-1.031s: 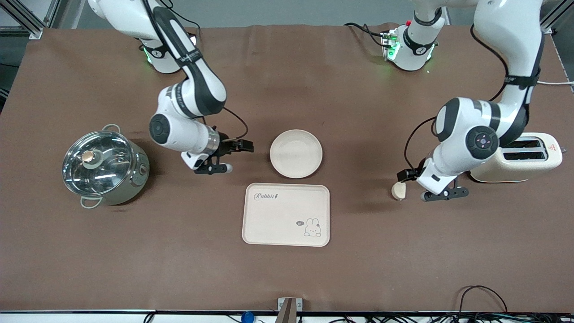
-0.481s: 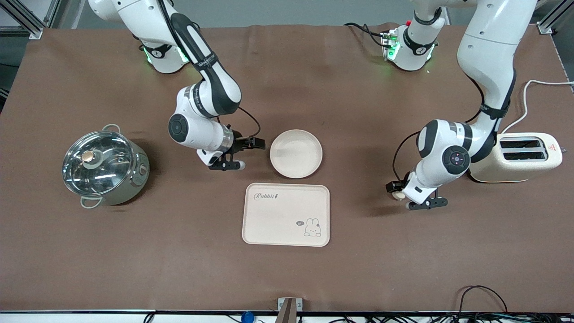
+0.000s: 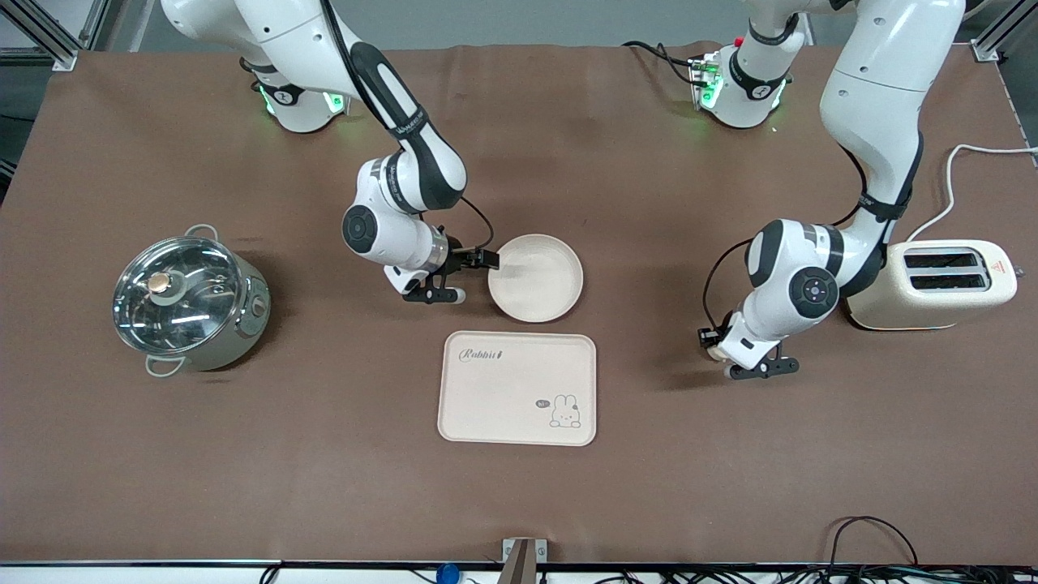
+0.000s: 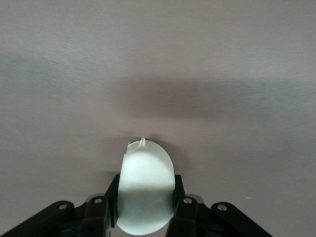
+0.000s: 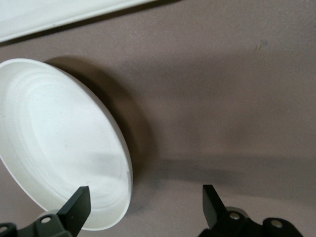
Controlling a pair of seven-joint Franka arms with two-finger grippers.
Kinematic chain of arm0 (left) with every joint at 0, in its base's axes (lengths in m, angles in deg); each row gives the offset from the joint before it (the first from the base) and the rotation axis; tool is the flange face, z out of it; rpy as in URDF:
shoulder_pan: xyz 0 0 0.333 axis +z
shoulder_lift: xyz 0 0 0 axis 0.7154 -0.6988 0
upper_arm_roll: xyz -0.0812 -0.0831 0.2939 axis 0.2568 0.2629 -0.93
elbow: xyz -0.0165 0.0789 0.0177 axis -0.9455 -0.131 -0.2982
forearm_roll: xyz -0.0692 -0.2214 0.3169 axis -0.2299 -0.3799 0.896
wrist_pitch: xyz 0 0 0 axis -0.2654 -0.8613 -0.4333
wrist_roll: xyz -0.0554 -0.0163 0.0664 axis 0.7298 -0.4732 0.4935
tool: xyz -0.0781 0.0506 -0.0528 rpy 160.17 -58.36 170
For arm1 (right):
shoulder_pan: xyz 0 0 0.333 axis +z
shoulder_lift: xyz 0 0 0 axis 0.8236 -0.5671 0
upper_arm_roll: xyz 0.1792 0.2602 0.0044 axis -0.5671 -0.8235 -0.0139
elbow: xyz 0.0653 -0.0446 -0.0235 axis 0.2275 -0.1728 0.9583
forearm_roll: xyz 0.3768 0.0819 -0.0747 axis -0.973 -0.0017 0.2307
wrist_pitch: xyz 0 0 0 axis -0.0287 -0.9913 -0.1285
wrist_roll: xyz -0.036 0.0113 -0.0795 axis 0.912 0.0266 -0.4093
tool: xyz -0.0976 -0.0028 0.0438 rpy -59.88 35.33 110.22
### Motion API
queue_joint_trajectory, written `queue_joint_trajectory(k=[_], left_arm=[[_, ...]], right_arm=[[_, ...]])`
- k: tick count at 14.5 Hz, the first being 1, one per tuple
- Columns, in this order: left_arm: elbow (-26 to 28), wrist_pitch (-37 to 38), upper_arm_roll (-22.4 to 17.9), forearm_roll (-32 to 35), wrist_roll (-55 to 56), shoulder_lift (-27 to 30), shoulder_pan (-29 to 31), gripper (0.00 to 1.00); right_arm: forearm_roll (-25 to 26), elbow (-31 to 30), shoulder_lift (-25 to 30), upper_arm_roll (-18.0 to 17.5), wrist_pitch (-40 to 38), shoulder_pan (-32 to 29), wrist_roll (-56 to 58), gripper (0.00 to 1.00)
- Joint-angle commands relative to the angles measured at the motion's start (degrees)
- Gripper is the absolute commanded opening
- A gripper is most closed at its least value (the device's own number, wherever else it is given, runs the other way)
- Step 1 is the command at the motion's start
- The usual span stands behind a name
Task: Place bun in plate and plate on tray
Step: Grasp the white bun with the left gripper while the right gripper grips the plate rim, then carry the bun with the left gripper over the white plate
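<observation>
The bun sits pinched between the fingers of my left gripper. In the front view it is mostly hidden by that gripper, which is low over the bare table between the tray and the toaster. The round plate lies empty on the table, just farther from the camera than the tray with its rabbit drawing. My right gripper is open at the plate's rim, on the side toward the pot. In the right wrist view its jaws straddle the edge of the plate.
A steel pot with a glass lid stands toward the right arm's end. A cream toaster with a white cable stands toward the left arm's end, close to the left arm's elbow. The tray's edge also shows in the right wrist view.
My right gripper has moved from near the pot side up to the plate's rim, still open. My left gripper has shifted a little toward the tray with the bun.
</observation>
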Motion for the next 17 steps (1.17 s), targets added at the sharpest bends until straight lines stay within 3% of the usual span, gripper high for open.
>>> queue_joint_trajectory(k=[1, 8, 14, 17], left_arm=[[-0.41, 0.53, 3.99, -1.05, 6.99, 1.1, -0.01, 0.38], [-1.38, 0.88, 15.76, -0.44, 26.66, 1.98, -1.41, 0.39], [-3.57, 0.8, 15.95, -0.34, 41.98, 0.49, -11.25, 0.4], [-3.84, 0.8, 15.78, -0.08, 46.29, -1.09, -13.9, 0.5]], right_arm=[[-1.67, 0.31, 0.72, 0.31, -0.01, 0.22, 0.67, 1.0], [-2.28, 3.03, -0.77, 0.31, 0.61, 0.75, 0.85, 1.0], [-3.34, 3.83, -2.36, 0.31, 3.42, 2.95, 0.94, 0.88], [-3.25, 3.83, -2.45, 0.4, 3.42, 2.95, 1.02, 0.74]])
